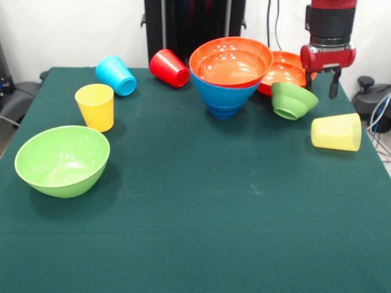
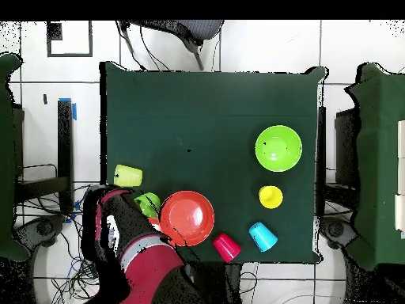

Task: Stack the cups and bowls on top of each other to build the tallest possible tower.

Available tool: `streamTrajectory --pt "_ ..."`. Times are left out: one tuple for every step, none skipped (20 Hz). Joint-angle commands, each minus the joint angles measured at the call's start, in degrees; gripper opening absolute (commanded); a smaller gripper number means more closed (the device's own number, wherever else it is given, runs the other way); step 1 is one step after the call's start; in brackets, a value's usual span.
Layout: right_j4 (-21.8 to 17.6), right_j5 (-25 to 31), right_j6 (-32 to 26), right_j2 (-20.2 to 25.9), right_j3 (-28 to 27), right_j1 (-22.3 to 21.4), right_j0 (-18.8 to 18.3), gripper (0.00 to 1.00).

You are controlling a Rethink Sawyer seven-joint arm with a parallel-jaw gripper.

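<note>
The tower [image 1: 231, 64] is an orange-red bowl nested in the big blue bowl [image 1: 225, 94], at the far middle; from above it shows as an orange-red disc [image 2: 187, 218]. A second orange-red bowl [image 1: 286, 70] lies behind it to the right. The small green bowl [image 1: 293, 101] leans on its side next to it. The big green bowl [image 1: 62, 160] stands at the near left. The yellow cup [image 1: 95, 107] stands upright. The light blue cup [image 1: 116, 75], red cup [image 1: 170, 68] and ribbed pale yellow cup [image 1: 336, 132] lie on their sides. My gripper [image 1: 322, 85] hangs open and empty behind the small green bowl. The small dark blue bowl shows under the big blue bowl.
The dark green table [image 1: 195, 232] ends close to the right of the pale yellow cup. In the overhead view my arm [image 2: 134, 253] covers the table corner beside the small green bowl [image 2: 148, 203] and the pale yellow cup [image 2: 127, 176].
</note>
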Motion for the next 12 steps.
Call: streamTrajectory --pt "-3.4 -1.0 -10.4 0.7 -0.5 1.1 1.4 1.0" --pt "-3.4 -0.9 -10.4 0.6 -0.7 1.1 1.5 1.0" --pt "-3.9 -1.1 -9.9 0.2 -0.7 1.0 1.8 1.0" --pt "-3.9 -1.0 -9.9 0.1 -0.9 1.1 1.9 1.0" --pt "-4.9 -1.1 -8.8 -0.7 -1.1 1.0 2.6 1.0" --pt "-4.8 -0.9 -9.0 -0.7 -1.4 1.1 2.7 1.0" --pt "-6.0 -0.6 -7.9 -1.6 -1.8 1.6 3.8 1.0" --pt "-6.4 -0.4 -7.4 -2.0 -2.2 2.0 4.3 1.0" --pt "-7.5 0.1 -6.5 -2.6 -3.0 3.2 5.3 1.0" --pt "-7.9 0.4 -6.2 -2.9 -3.5 3.8 5.7 1.0" --pt "-8.7 0.9 -5.8 -3.5 -4.1 4.9 6.5 1.0" --pt "-9.0 1.1 -5.6 -3.8 -4.5 5.4 6.9 1.0"
